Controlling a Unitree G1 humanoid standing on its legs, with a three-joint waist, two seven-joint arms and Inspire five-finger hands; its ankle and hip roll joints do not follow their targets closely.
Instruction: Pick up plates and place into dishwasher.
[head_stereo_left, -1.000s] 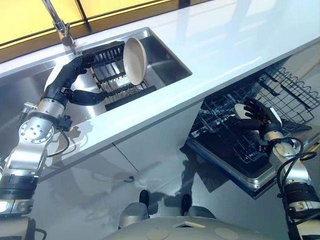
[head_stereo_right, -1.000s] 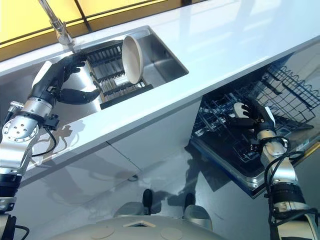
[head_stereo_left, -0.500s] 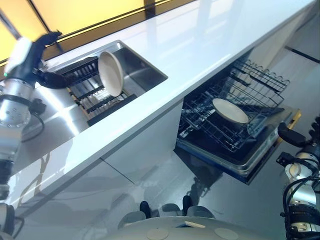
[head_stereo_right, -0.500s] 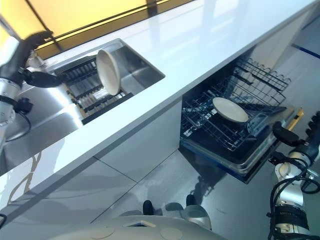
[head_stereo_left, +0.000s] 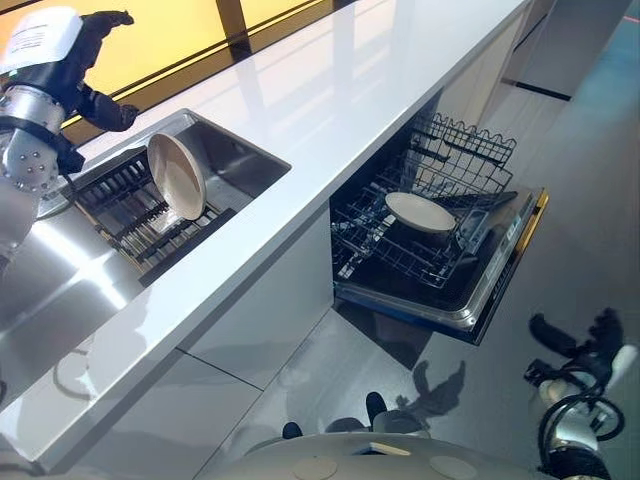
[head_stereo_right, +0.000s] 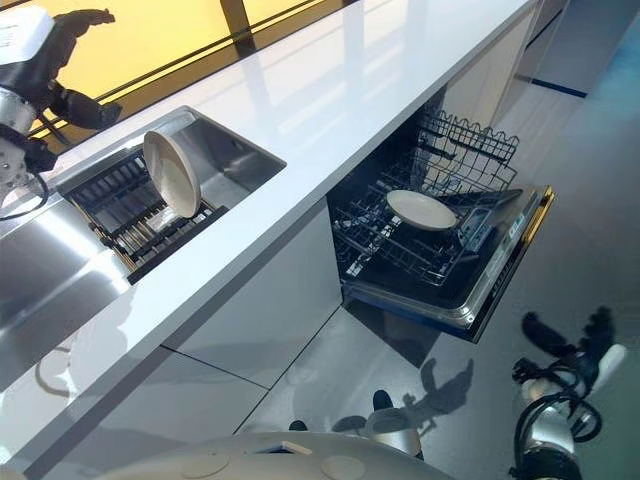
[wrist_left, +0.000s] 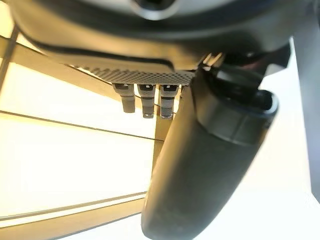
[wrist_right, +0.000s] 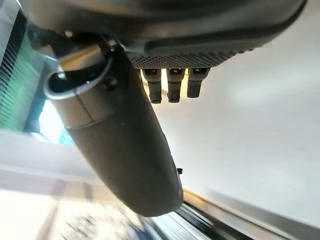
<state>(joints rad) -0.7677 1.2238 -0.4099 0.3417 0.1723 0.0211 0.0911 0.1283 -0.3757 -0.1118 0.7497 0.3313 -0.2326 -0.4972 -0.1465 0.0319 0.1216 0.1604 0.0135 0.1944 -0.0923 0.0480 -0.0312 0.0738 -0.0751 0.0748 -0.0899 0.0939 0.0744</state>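
A long, glossy white table (head_stereo_left: 330, 110) runs across the scene, its smooth top throwing back pale reflections. Set into it is a rectangular brushed stainless-steel sink (head_stereo_left: 235, 165) with a dark ribbed drying rack (head_stereo_left: 140, 215) lying in the basin. One round, cream-coloured plate (head_stereo_left: 177, 176) with a shallow rim stands on edge in that rack, leaning slightly, its hollow face turned toward the left of the basin.

Below the table edge, the dishwasher (head_stereo_left: 500, 285) stands with its door dropped open and its lower wire basket (head_stereo_left: 385, 250) pulled out. The basket is a lattice of thin dark wire with rows of upright prongs. A second plate (head_stereo_left: 420, 211), the same cream colour and round shape, lies nearly flat on the basket, face up, near its middle. Neither plate is touched by a hand.

The left hand (head_stereo_left: 85, 55) is raised above the far left end of the sink, well apart from the plate in the rack; its dark fingers are spread and relaxed, holding nothing, and a white cover sits on the back of it. The right hand (head_stereo_left: 585, 350) hangs low over the grey floor (head_stereo_left: 330, 370), in front of the dishwasher door and apart from it, fingers splayed loosely and empty.
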